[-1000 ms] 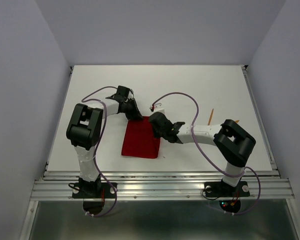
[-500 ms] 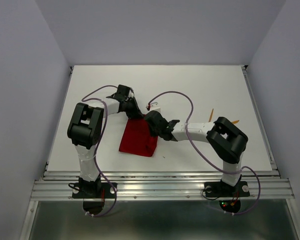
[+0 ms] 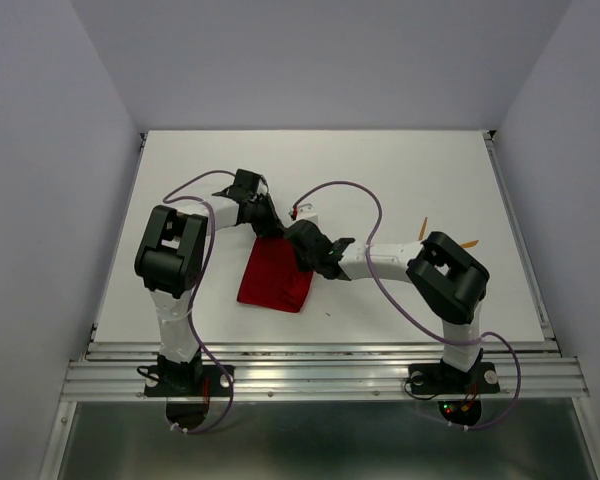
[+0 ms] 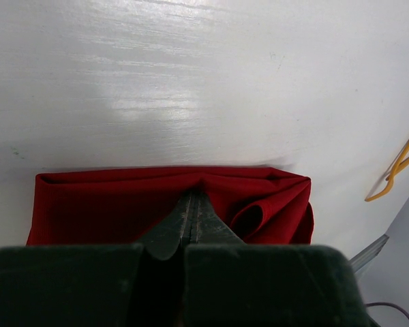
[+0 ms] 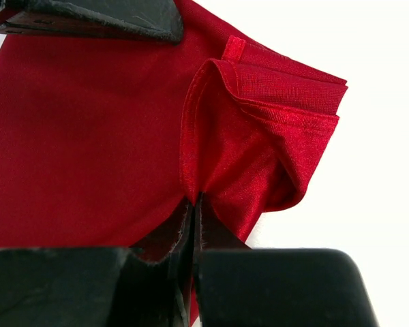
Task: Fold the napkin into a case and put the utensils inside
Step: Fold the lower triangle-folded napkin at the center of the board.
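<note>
The napkin (image 3: 270, 285), plain bright red and folded into a layered rectangle, lies on the white table (image 3: 400, 170) between the two arms. At its far right corner the right gripper (image 5: 194, 201) is clamped on a bunched, lifted fold. Just beyond, the left gripper (image 4: 193, 199) pinches the far hem. The orange utensils (image 3: 422, 229) lie well apart to the right.

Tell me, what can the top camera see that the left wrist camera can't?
Only the top view shows both whole arms and the right gripper pinching the bright red soft cloth napkin. Only the left wrist view shows the curled loop in its fold. Both show the napkin, the shut left gripper, the white table and a thin orange plastic utensil.
</note>
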You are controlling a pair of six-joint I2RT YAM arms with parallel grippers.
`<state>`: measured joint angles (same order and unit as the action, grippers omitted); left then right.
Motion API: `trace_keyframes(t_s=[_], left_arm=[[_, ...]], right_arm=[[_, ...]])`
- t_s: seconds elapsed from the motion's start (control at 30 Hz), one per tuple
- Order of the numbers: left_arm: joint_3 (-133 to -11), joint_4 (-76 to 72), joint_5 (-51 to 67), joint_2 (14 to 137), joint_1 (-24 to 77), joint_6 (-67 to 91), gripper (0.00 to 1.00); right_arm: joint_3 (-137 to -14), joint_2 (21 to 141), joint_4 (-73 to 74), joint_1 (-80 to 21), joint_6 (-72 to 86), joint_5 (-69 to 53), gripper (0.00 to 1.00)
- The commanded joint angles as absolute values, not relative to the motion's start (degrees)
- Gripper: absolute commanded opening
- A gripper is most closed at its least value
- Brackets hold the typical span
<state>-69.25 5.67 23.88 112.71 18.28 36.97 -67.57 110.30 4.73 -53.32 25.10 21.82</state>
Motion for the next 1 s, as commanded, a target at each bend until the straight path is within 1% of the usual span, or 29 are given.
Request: trace_keyframes(t_s=[0.0, 0.1, 0.13, 0.17, 0.2, 0.23, 0.27, 0.37, 0.47, 0.6, 0.67, 0.7, 0.77, 0.83, 0.97], left_arm=[[-68.1, 6.7, 21.6, 110.3, 18.3, 36.3, 0.00], [-68.4, 7.6, 21.6, 108.9, 18.3, 35.7, 0.00], [-68.6, 7.8, 21.6, 108.2, 18.3, 35.4, 0.02], [-68.6, 8.0, 21.7, 107.8, 18.3, 35.2, 0.06], [-68.7, 8.4, 21.7, 107.4, 18.3, 34.9, 0.16], [-69.1, 9.0, 21.7, 106.7, 18.3, 34.0, 0.21], [-69.8, 10.3, 21.4, 106.4, 18.3, 33.4, 0.30], [-70.5, 12.7, 20.6, 105.1, 18.3, 31.6, 0.43], [-69.8, 13.4, 19.9, 102.3, 18.3, 30.9, 0.46], [-68.1, 14.9, 18.5, 99.1, 18.3, 30.2, 0.46], [-67.6, 14.9, 18.5, 98.5, 18.3, 30.1, 0.46], [-67.0, 14.7, 18.5, 98.4, 18.3, 30.1, 0.46], [-66.4, 14.2, 18.9, 98.3, 18.3, 30.3, 0.46], [-66.4, 13.9, 19.4, 98.7, 18.3, 30.4, 0.46], [-66.1, 13.6, 19.5, 98.7, 18.3, 30.5, 0.46]], right_arm=[[-69.9, 111.2, 4.5, -53.7, 25.5, 21.1, 0.02], [-69.7, 111.4, 4.5, -53.7, 25.4, 20.5, 0.04], [-69.6, 111.3, 4.5, -53.7, 25.3, 20.1, 0.04], [-69.5, 111.2, 4.6, -53.7, 25.3, 20.0, 0.04], [-69.4, 111.0, 4.5, -53.7, 25.3, 20.0, 0.05], [-69.3, 110.9, 4.5, -53.7, 25.2, 19.7, 0.05], [-69.3, 110.7, 4.4, -53.7, 25.1, 19.7, 0.06], [-69.2, 110.7, 4.1, -53.7, 24.9, 19.6, 0.07], [-69.4, 111.2, 4.1, -53.7, 24.7, 19.0, 0.08], [-69.3, 110.9, 3.7, -53.7, 24.7, 18.2, 0.15], [-69.1, 110.6, 3.5, -53.7, 24.8, 18.0, 0.20], [-68.9, 110.4, 3.4, -53.7, 24.8, 17.8, 0.27], [-68.8, 109.6, 3.3, -53.7, 24.9, 17.8, 0.37], [-68.7, 108.9, 3.3, -53.7, 24.9, 17.5, 0.43], [-68.6, 108.2, 3.1, -53.7, 24.9, 16.8, 0.47]])
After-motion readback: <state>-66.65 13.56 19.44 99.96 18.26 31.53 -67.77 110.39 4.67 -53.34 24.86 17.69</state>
